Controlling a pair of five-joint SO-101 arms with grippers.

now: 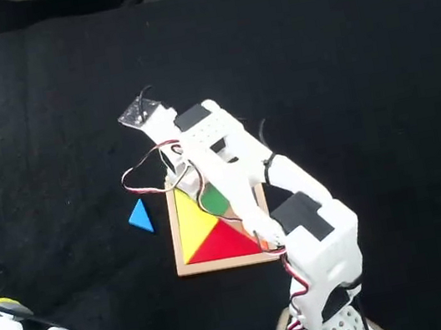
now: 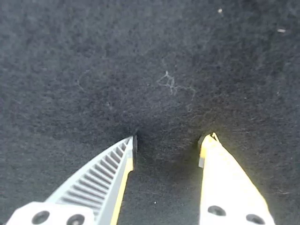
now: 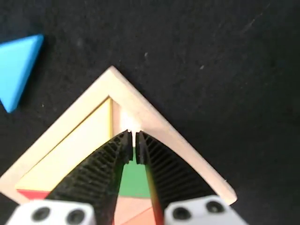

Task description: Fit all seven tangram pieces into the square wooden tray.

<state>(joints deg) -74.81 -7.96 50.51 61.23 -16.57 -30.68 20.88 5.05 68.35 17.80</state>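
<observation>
Closest to you, your left end effector [image 2: 166, 143] hangs over bare black desk [image 1: 356, 66] cloth, fingers spread wide, nothing in them. Further out is the square wooden tray [image 1: 220, 263], with a yellow triangle [image 1: 194, 227], a red triangle [image 1: 221, 243] and a green piece [image 3: 133, 180] already in it. Your right end effector [image 3: 132, 143] sits over the tray's far corner, pinched down to a sliver with nothing gripped as far as I can see. There's bare wood showing in that corner.

The loose blue triangle [image 1: 139, 217] lies flat on the cloth just beside the tray. My guess is it's light, rigid and a bit slick on the painted faces. I'd pinch it across two opposite edges near the middle, fingertips right down to the cloth, or it could squirt out.
</observation>
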